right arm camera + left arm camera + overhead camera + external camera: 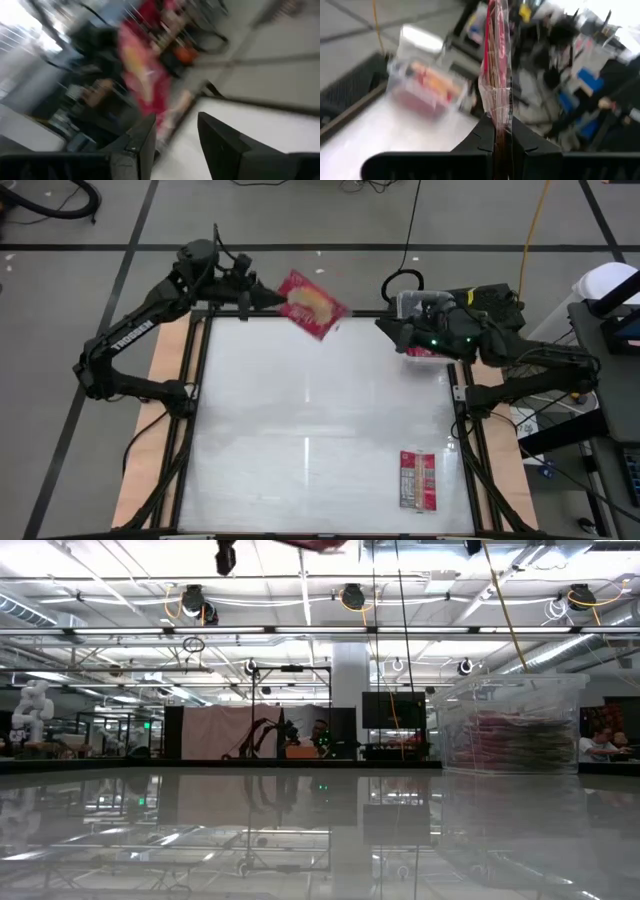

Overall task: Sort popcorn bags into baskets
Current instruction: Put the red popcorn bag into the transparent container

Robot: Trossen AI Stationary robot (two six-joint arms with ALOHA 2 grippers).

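Popcorn bag [311, 304] is up in the air over the far edge of the desk [300, 420], popcorn-picture face up in the high view, tilted. My left pincer [268, 297] is pinching it: left wrist view shows the bag [497, 75] edge-on, its clear sealed end clamped between both fingers [482, 137], fingers pressed together on it. Low view only catches the bag's lower edge [315, 544] at the top of frame, well above the desk surface.

My right pincer [385, 323] sits just right of the bag, near the far right corner, not touching it. Right wrist view shows its fingers [145, 137] spread with a gap between them and nothing in the gap; the bag [145, 80] is ahead of them, blurred.

Basket [425, 352] is at the far right edge of the desk, mostly under my right arm in the high view. Clear bin, red packets stacked inside; visible in the low view [510, 725] and blurred in the left wrist view [427, 85].

Second popcorn bag [418, 479] lies flat on the desk near the front right, printed panel side up, well apart from both pincers.
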